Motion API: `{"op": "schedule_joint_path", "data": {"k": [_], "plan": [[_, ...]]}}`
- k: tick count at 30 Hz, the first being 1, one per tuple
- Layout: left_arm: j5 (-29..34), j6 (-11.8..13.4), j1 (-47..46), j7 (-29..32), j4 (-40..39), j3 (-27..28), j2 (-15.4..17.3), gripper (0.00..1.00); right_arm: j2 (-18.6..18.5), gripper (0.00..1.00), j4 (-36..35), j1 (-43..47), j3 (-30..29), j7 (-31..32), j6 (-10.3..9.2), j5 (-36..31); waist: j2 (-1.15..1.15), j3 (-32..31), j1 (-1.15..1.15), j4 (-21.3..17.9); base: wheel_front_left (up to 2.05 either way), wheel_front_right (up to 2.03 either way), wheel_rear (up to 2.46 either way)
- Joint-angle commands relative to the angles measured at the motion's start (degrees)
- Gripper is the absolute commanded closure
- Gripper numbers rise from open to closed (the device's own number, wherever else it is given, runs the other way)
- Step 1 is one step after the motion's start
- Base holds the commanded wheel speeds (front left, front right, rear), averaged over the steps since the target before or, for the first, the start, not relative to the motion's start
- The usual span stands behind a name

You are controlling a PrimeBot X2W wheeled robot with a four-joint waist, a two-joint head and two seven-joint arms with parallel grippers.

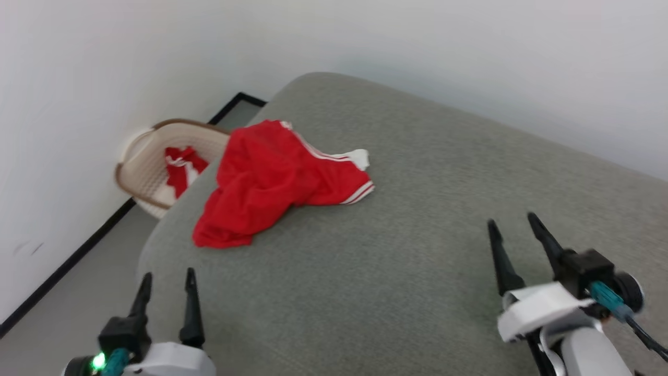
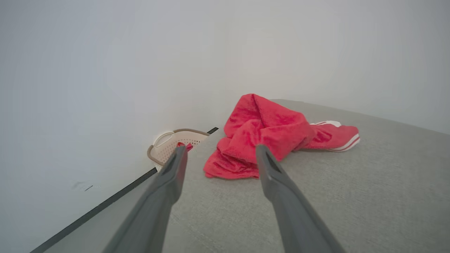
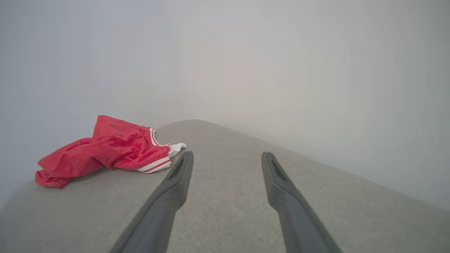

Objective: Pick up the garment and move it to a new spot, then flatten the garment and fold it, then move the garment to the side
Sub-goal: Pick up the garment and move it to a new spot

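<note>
Crumpled red garment (image 1: 271, 183) on grey cushion (image 1: 428, 209), ahead of the left gripper (image 1: 169, 272) and apart from its fingertips, well left of the right gripper (image 1: 511, 218), both jaws spread wide and empty, pale basket (image 1: 141, 172) beyond the left jaws

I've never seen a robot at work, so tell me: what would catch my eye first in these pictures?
The crumpled red garment with white-striped trim, lying at the far left of a grey padded surface, stands out most. Beside it on the floor, a cream basket holds more red cloth. Nearer the camera, the left pincer and right pincer are open and empty.
</note>
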Motion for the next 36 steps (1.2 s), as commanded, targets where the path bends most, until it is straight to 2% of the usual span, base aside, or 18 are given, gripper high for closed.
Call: {"op": "schedule_joint_path", "data": {"k": [1,8,14,21,24,29,36], "plan": [[-0.74,0.62,0.71,-0.03,-0.95,0.54,-0.23,0.0,-0.17,0.0,0.78,-1.3,1.36,-0.29,-0.08,0.39,0.0,1.71,0.0,3.51,0.0,0.0,0.0],[-3.03,2.74,4.04,-0.03,-4.38,2.19,-0.31,0.0,-0.47,0.0,3.98,-6.18,8.24,-0.3,-0.08,2.47,0.0,3.03,0.0,4.21,-0.03,-0.03,-0.03],[-4.34,3.2,5.5,-0.03,-5.46,1.65,-0.26,0.0,-1.28,0.0,4.53,-7.3,9.56,-0.29,-0.08,3.61,0.0,3.28,0.0,4.1,-0.06,-0.06,-0.06],[-1.53,-0.24,0.41,-0.03,-2.41,-0.57,-0.05,0.0,-1.92,0.0,3.17,-4.58,6.28,-0.29,-0.08,3.26,0.0,3.56,0.0,3.33,0.0,0.0,0.0],[0.8,-2.27,-5.43,-0.02,2.4,-3.83,1.47,0.0,-2.04,0.0,1.91,-2.26,3.27,-0.29,-0.08,2.51,0.0,3.7,0.0,2.58,0.0,0.0,0.0],[-0.34,-3.66,-18.33,-0.03,9.61,-4.85,4.02,0.0,-2.36,0.0,0.1,-2.6,2.05,-0.29,-0.08,1.11,0.0,8.26,0.0,-5.03,0.0,0.0,0.0],[-5.54,-4.38,-36.06,0.18,24.99,-5.08,10.93,0.0,-3.62,0.0,-1.86,-6.54,1.25,-0.29,-0.08,0.93,0.0,16.17,0.0,-15.17,0.0,0.0,0.0]]}}
